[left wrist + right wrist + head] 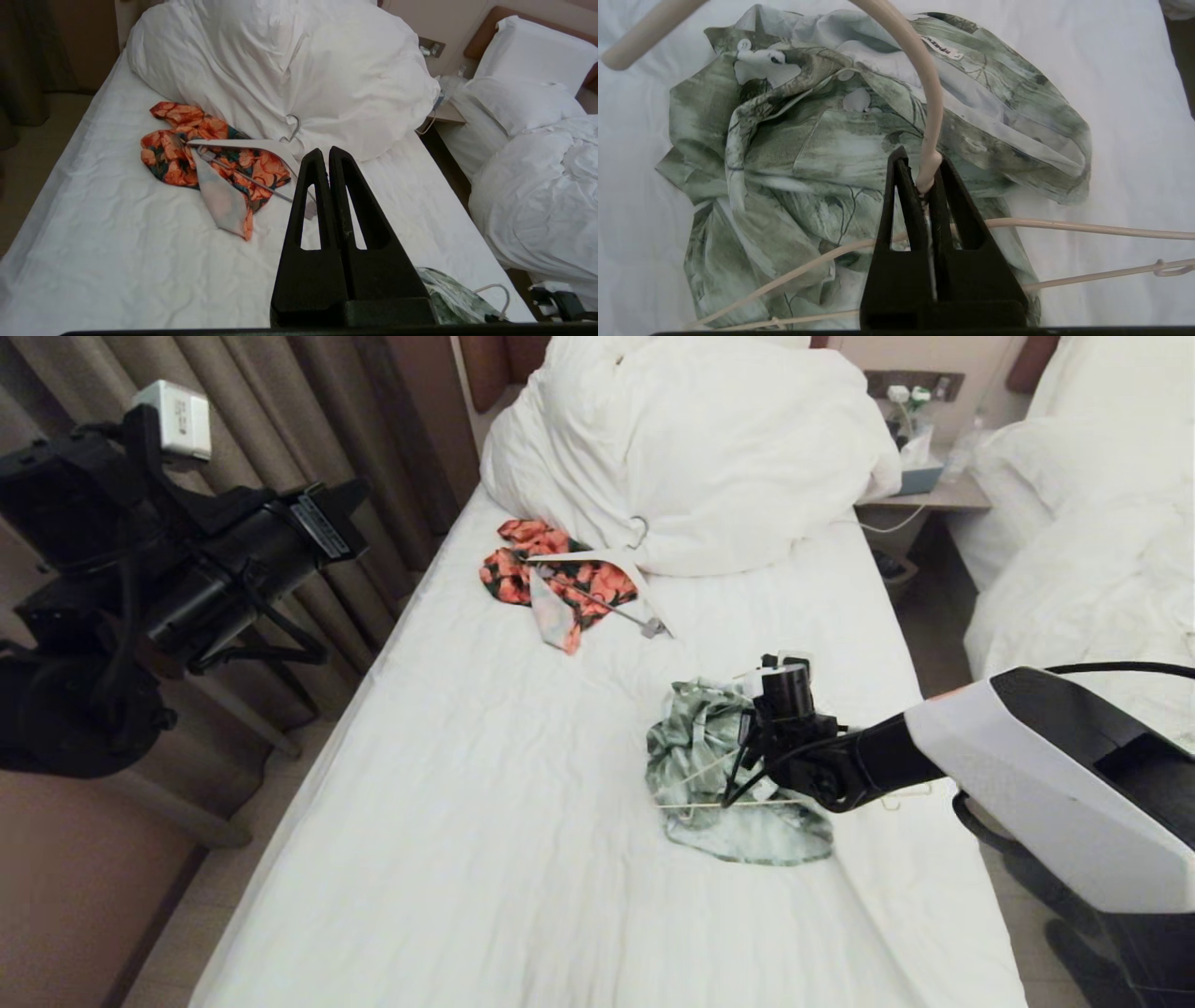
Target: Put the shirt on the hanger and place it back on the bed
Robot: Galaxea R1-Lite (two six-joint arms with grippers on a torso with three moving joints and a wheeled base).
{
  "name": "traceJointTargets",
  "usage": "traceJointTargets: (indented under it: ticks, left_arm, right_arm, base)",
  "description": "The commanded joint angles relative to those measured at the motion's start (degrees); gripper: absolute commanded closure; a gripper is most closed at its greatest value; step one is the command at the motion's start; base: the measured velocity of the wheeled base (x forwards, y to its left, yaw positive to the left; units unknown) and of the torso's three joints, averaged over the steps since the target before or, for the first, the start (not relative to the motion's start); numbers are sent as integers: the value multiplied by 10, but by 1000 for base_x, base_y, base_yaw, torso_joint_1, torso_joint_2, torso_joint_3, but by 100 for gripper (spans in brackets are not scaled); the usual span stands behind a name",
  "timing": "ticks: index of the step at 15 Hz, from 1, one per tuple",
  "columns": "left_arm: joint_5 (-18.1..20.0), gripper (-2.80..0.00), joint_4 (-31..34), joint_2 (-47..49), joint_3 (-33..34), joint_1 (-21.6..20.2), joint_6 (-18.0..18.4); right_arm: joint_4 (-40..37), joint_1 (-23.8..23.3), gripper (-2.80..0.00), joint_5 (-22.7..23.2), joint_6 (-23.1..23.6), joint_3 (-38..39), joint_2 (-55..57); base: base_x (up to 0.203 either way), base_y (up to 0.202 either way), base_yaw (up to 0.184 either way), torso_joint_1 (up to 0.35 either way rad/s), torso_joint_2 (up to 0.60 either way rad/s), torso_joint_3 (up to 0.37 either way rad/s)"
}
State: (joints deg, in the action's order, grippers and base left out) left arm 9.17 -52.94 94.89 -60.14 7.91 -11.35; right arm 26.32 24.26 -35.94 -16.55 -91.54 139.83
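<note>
Right pincer (924, 186) grips hanger (931, 107) over shirt (831, 154) on bed (467, 859).

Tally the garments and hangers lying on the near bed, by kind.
Garments: 2, the green shirt and the orange-red floral garment
Hangers: 2, the cream wire hanger and the flat white hanger
Total: 4

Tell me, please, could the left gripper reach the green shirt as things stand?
Probably yes: the left gripper, jaws shut and empty, hangs past the left edge of the bed, though well away from the green shirt, and the right gripper holding the wire hanger is over the shirt.
</note>
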Motion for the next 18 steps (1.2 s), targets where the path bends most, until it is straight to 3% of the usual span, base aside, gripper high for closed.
traceJointTargets:
  ticks: [1,6,9,10,13,15,18]
  left_arm:
    - [1,0,-3,-2,-1,0,-1]
    - [1,0,-2,-19,0,1,-1]
    - [1,0,22,-45,9,12,-1]
    - [1,0,22,-46,13,19,-1]
    - [-6,0,23,-77,35,47,10]
    - [-7,0,22,-109,61,49,37]
    - [-10,0,23,-143,100,42,41]
  right_arm:
    - [1,-4,-280,-3,3,-14,19]
    - [-2,-5,-280,-20,16,19,-5]
    - [-1,-2,-280,-23,16,95,-56]
    - [0,-2,0,-24,16,114,-71]
    - [-1,5,0,-25,16,150,-112]
    - [-1,19,0,-27,16,192,-172]
    - [-1,31,0,-29,28,275,-274]
  base:
    - [0,0,0,0,0,0]
    - [0,0,0,0,0,0]
    - [0,0,0,0,0,0]
    - [0,0,0,0,0,0]
    - [0,0,0,0,0,0]
    - [0,0,0,0,0,0]
    - [0,0,0,0,0,0]
